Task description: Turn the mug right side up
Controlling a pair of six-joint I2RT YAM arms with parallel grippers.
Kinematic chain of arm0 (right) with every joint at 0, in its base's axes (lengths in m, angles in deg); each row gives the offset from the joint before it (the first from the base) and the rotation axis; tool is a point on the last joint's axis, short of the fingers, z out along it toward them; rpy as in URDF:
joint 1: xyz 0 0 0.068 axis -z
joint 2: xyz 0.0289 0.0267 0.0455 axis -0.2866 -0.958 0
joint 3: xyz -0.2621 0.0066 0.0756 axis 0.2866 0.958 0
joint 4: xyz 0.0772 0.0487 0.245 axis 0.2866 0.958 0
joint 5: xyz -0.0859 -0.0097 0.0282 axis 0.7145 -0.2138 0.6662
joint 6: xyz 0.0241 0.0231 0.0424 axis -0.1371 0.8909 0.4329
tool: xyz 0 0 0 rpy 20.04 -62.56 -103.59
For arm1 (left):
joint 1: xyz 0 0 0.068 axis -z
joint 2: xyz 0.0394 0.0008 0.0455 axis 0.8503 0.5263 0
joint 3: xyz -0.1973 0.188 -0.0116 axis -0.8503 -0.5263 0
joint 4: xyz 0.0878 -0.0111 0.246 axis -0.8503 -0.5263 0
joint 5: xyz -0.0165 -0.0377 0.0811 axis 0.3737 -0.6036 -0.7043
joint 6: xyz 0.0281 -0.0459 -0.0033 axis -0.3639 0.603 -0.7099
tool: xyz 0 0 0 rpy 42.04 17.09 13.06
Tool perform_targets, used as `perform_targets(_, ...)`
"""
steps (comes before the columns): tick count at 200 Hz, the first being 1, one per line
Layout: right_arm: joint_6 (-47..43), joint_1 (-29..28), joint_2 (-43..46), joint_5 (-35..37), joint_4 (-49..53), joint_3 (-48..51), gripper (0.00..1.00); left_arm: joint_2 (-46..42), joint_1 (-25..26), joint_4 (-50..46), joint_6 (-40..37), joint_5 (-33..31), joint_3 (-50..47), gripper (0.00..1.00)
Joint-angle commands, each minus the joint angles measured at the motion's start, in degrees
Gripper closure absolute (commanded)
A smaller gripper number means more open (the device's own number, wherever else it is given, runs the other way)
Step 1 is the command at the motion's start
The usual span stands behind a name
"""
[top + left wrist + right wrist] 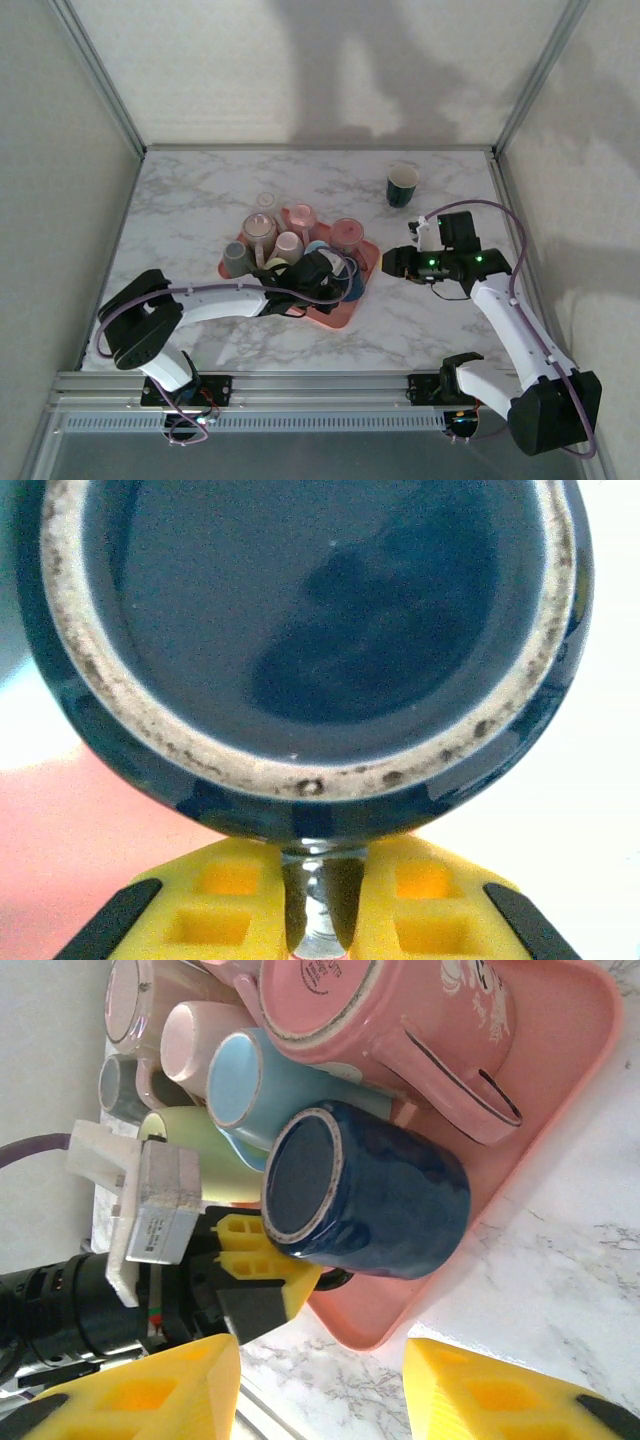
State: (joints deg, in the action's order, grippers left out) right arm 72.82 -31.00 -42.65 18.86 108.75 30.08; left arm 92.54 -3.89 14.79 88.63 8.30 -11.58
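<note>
left pincer: clamped on the mug by its handle | mug likely stiff, heavy, slick, chippable; may swivel | right pincer: apart

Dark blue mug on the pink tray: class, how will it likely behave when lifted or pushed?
The dark blue mug looks like glazed ceramic, so probably stiff, heavy and chippable. Its glossy surface may slip in the left gripper's narrow pinch. With the pink mug close beside it on the tray, a push would likely bump neighbours.
</note>
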Motion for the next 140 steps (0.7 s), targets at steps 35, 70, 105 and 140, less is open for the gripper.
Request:
perform_targets(35,-0.67,1.66,2.91,0.43,3.42,0.25,0.53,-10.40,-0.12,0.19,-1.81,4.66,3.59,1.00)
perform_targets(70,-0.68,3.10,4.22,-1.16,3.52,-1.20,0.53,-15.97,-1.92,1.21,-1.86,9.43,4.18,1.00)
perform_targets(105,-0.84,4.51,4.87,-5.52,2.95,-3.24,0.52,-21.37,-7.63,6.54,1.37,16.50,3.55,1.00)
perform_targets(140,2.66,5.48,5.54,-12.87,-3.54,-2.75,0.52,-23.74,-13.30,14.97,6.34,23.19,3.04,1.00)
